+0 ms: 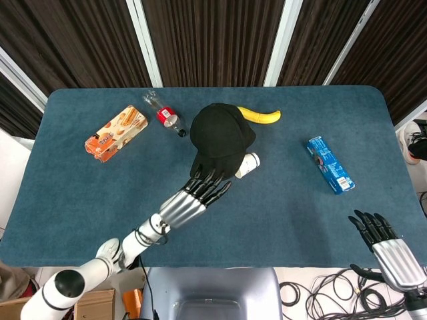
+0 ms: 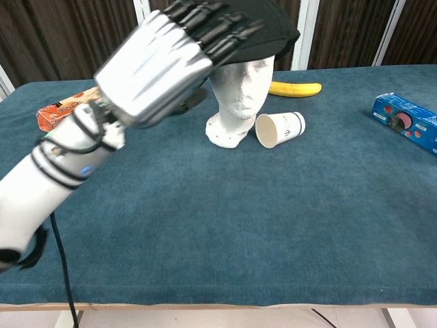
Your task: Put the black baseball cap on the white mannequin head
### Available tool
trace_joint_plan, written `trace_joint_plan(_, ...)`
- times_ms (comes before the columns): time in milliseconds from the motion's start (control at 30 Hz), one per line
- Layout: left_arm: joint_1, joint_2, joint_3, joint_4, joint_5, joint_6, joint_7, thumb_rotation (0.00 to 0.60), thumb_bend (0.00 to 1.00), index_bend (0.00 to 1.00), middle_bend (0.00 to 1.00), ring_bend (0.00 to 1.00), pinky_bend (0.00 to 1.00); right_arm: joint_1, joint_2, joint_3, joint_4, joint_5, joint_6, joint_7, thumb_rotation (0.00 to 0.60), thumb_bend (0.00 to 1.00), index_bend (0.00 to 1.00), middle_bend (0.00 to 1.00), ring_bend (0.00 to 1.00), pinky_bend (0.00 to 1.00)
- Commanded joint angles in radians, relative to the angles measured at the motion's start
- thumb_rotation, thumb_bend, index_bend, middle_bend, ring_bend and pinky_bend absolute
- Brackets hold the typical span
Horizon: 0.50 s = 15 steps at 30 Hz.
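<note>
The black baseball cap [image 1: 221,135] sits on top of the white mannequin head [image 2: 243,90], brim [image 2: 276,42] toward the table's front. In the head view the cap hides the mannequin. My left hand [image 1: 197,195] hovers just in front of the cap with its fingers [image 2: 220,29] spread and nothing in them; it looks blurred in the chest view [image 2: 160,63]. My right hand [image 1: 385,241] rests off the table's front right corner, fingers apart, holding nothing.
A paper cup [image 2: 280,129] lies on its side right of the mannequin's base. A banana [image 1: 259,116] lies behind it. A blue packet [image 1: 329,165] is at the right, an orange snack box [image 1: 115,133] at the left, a small bottle [image 1: 166,115] near the cap.
</note>
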Motion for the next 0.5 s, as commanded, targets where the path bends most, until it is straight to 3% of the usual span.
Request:
trace_joint_plan(33,0.175,0.132,0.063,-0.255,0.007,0.099,0.059,0.600,0.30,0.05,0.12,0.09,0.24,-0.001,-0.002,0.000,0.001,0.002,0.000,-0.003,0.600,0.08,0.00,0.00,0.00,0.00)
trace_joint_plan(233,0.413,0.399,0.129,-0.640,-0.122,0.145,-0.030,0.600,0.30,0.01,0.09,0.05,0.21,-0.001,-0.007,0.008,-0.004,0.024,-0.009,-0.019,0.600,0.08,0.00,0.00,0.00,0.00)
trace_joint_plan(400,0.525,0.677,0.167,-0.948,-0.374,-0.046,-0.261,0.600,0.30,0.00,0.02,0.01,0.16,0.003,-0.018,0.019,-0.023,0.047,-0.026,-0.055,0.600,0.08,0.00,0.00,0.00,0.00)
trace_joint_plan(500,0.550,0.738,0.155,-0.934,-0.384,-0.085,-0.387,0.600,0.30,0.00,0.00,0.01,0.14,0.009,-0.029,0.025,-0.031,0.065,-0.048,-0.085,0.600,0.08,0.00,0.00,0.00,0.00)
